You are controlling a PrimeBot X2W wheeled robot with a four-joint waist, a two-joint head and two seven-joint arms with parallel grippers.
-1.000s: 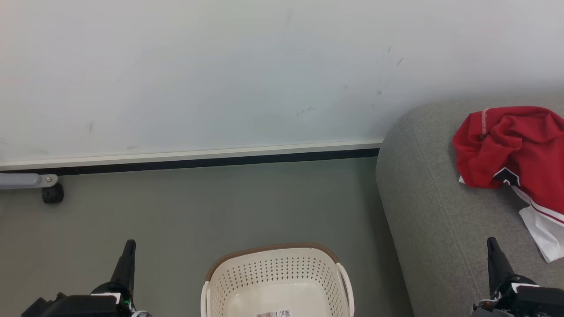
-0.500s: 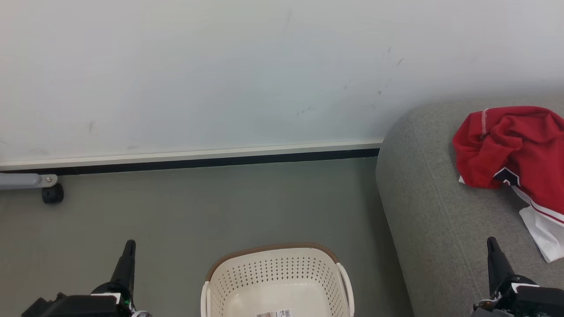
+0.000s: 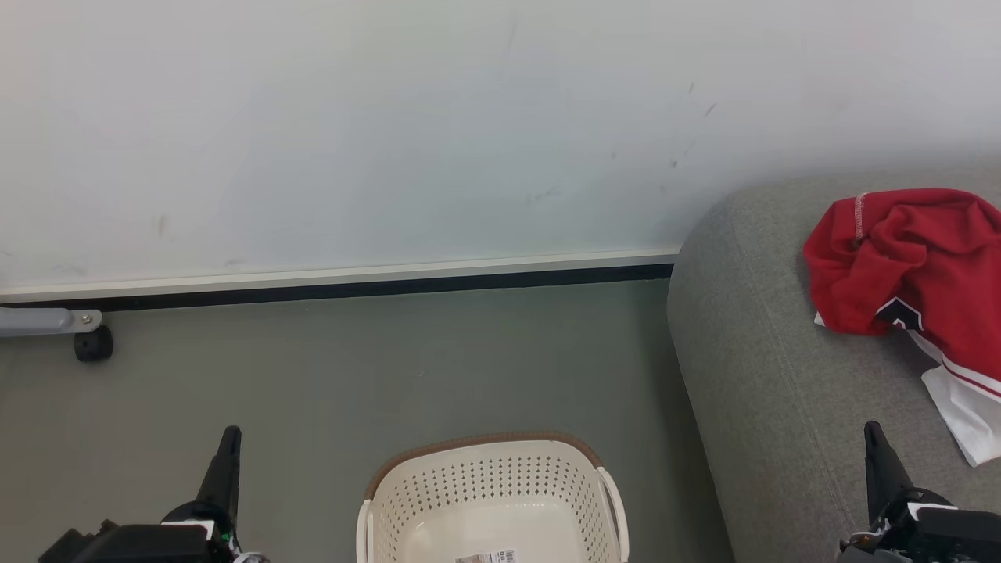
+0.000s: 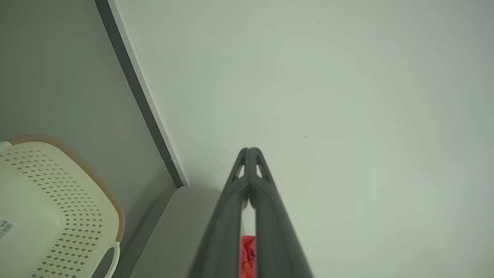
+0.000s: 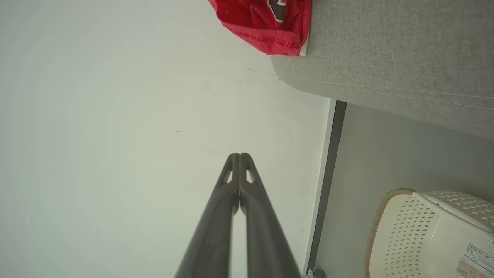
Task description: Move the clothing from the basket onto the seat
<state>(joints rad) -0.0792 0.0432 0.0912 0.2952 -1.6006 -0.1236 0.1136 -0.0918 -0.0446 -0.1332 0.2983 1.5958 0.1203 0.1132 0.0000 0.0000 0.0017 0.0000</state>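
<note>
Left gripper (image 3: 230, 435) is seen at lower left of the head view, over the floor (image 3: 352, 367), fingers pointed up the frame. In the left wrist view the left gripper (image 4: 249, 150) is closed, tips pressed together with only a thin slit lower down. Right gripper (image 3: 872, 430) is seen at lower right, over the front part of the seat (image 3: 766, 367). In the right wrist view the right gripper (image 5: 240, 155) is closed as well, tip to tip. The basket (image 3: 485, 439) is placed on the floor between the two grippers, cut off by the bottom edge, brown rim toward the wall. A barcode label (image 3: 486, 557) is stuck on its inner bottom. The basket (image 4: 58, 181) is shown just beside the seat (image 4: 173, 231) in the left wrist view, with a strip of floor between them. The same gap is shown in the right wrist view between basket (image 5: 401, 231) and seat (image 5: 386, 58). The clothing (image 3: 915, 266) is located on the seat, well apart from the basket, bunched up, red with a white panel and stripes trailing toward the right edge, a dark emblem on the fold. A sliver of the clothing (image 4: 248, 251) is seen between the left fingers. The clothing (image 5: 262, 23) is seen lying at the seat's rounded far edge. Farther back on the left, a black caster (image 3: 93, 344) under a grey bar (image 3: 39, 320) is parked near the skirting (image 3: 336, 281). The pale wall (image 3: 391, 117) is marked with a few faint scuffs.
</note>
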